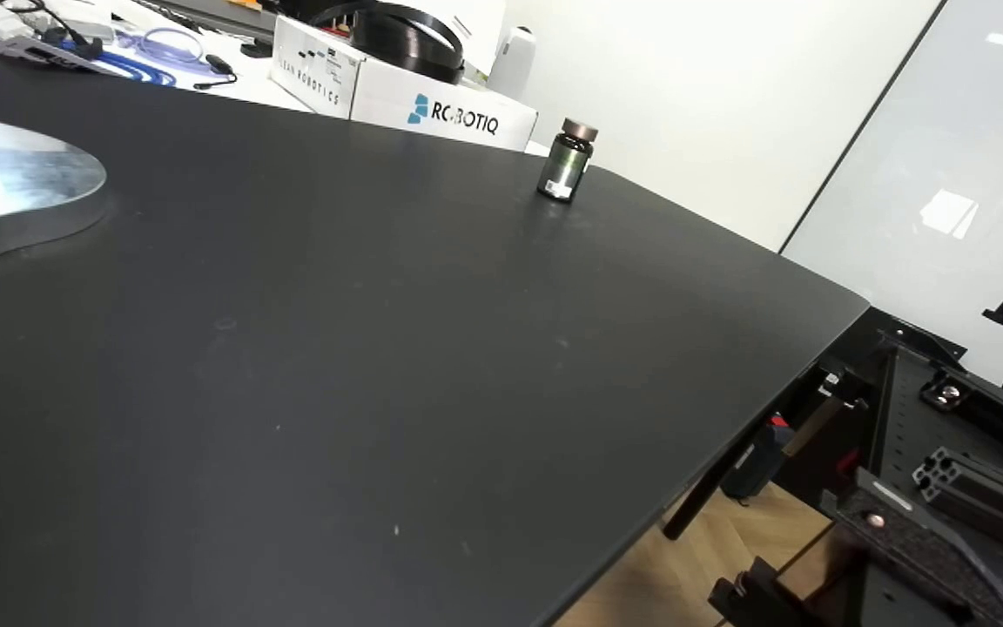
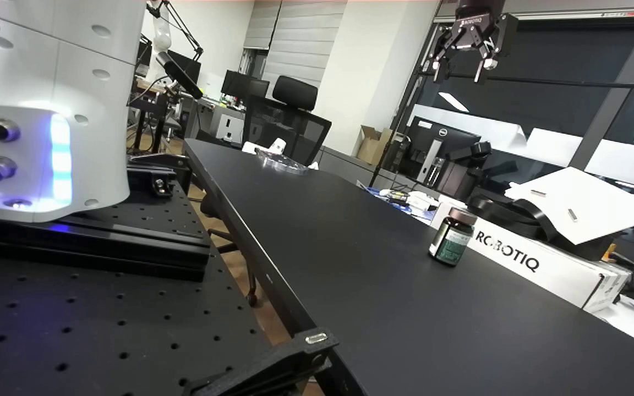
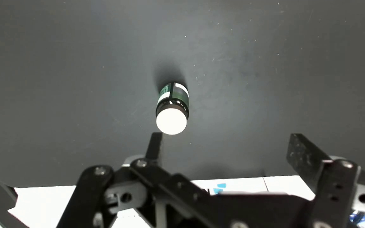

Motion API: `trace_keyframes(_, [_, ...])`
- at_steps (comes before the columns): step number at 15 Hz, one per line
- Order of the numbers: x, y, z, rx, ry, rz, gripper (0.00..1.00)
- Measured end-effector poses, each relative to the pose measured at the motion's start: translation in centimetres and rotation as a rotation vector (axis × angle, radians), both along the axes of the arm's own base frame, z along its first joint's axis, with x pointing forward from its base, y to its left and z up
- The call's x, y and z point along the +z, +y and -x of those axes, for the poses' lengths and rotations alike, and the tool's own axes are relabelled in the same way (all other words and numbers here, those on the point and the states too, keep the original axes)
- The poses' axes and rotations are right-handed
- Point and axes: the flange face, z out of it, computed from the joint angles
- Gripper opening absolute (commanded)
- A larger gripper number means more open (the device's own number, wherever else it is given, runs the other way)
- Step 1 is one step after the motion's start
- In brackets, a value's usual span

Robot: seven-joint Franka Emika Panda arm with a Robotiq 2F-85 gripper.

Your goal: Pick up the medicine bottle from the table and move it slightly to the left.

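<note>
The medicine bottle, dark with a brown cap and a green label, stands upright on the black table near its far edge. The bottle shows in both exterior views (image 1: 566, 165) (image 2: 452, 240), and so does the table (image 1: 362, 348) (image 2: 372, 258). In the wrist view the bottle (image 3: 180, 95) is seen from above, cap toward the camera, over the bare tabletop (image 3: 74, 79). My gripper (image 2: 458, 76) is open and empty, high above the table. In the wrist view the gripper's (image 3: 226, 139) left fingertip appears just below the cap, apart from it; the right fingertip is far to the right.
A white box with ROBOTIQ lettering (image 1: 440, 109) (image 2: 531, 264) lies along the table's far edge behind the bottle. A shiny curved plate (image 1: 23, 183) (image 2: 284, 163) lies toward another end of the table. The robot base (image 2: 47, 110) stands beside the table on a perforated black plate (image 2: 102, 330).
</note>
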Motion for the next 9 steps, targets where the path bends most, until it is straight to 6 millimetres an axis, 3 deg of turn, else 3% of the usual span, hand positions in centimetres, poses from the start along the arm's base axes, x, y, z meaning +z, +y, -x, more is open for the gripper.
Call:
trace_keyframes(5, [-4.4,-1.3,-6.2,-0.014,-0.004,-0.007,1.0])
trace_keyframes(9, [-8.6,-2.4,-9.8,-0.026,0.031,-0.007,1.0])
